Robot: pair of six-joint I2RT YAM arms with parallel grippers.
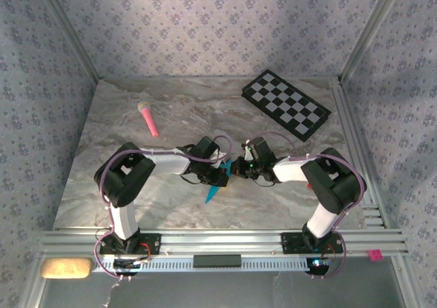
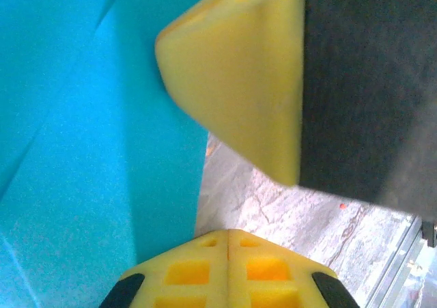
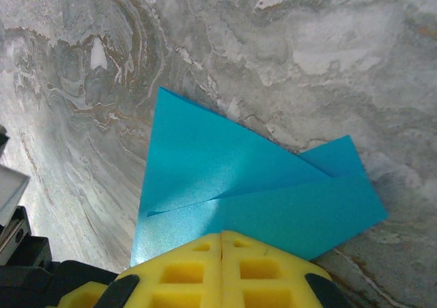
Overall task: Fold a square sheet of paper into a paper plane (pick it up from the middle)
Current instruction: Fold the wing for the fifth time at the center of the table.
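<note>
The sheet of paper is bright cyan-blue and lies folded into a slim pointed shape on the marble table, tip toward the near left. In the right wrist view the paper shows overlapping flaps and a crease. My right gripper is shut, its yellow tips over the paper's near edge. My left gripper is shut too, most likely with the paper's edge between its fingers. The two grippers meet at the table's middle, left gripper facing right gripper. The right gripper's yellow finger looms in the left wrist view.
A black-and-white checkered board lies at the back right. A pink stick with a pale head lies at the back left. Patterned walls close the sides and back, and an aluminium rail runs along the front edge.
</note>
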